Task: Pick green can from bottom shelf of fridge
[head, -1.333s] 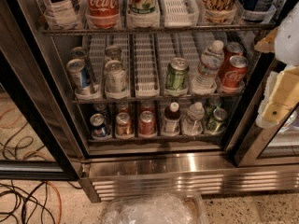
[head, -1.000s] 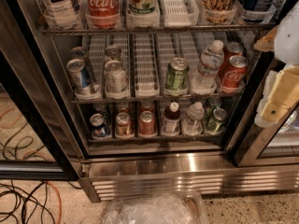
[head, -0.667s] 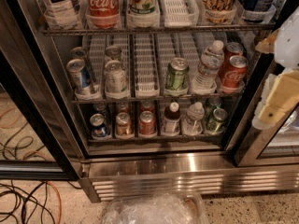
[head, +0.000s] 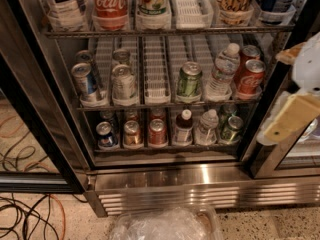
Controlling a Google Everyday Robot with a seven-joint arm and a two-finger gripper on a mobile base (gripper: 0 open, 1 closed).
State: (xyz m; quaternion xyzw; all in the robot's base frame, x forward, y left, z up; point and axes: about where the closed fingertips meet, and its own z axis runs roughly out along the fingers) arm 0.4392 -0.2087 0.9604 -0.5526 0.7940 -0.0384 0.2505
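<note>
The fridge (head: 165, 176) stands open in front of me, its door swung to the left. On the bottom shelf (head: 165, 147) the dark green can (head: 233, 129) stands at the far right of the front row, with another can right behind it. A water bottle (head: 206, 127) is next to it on the left. My gripper (head: 294, 115), white and pale yellow, hangs at the right edge of the view. It is outside the fridge, to the right of the green can and slightly above it, and touches nothing.
The bottom shelf also holds a blue can (head: 106, 135), an orange can (head: 132, 133), a red can (head: 157, 132) and a dark bottle (head: 184, 128). A paler green can (head: 189, 79) stands on the middle shelf. Cables (head: 25, 219) lie on the floor at the left. Crumpled clear plastic (head: 167, 225) lies below.
My gripper has dipped slightly lower at the right edge. Nothing in the fridge has moved.
</note>
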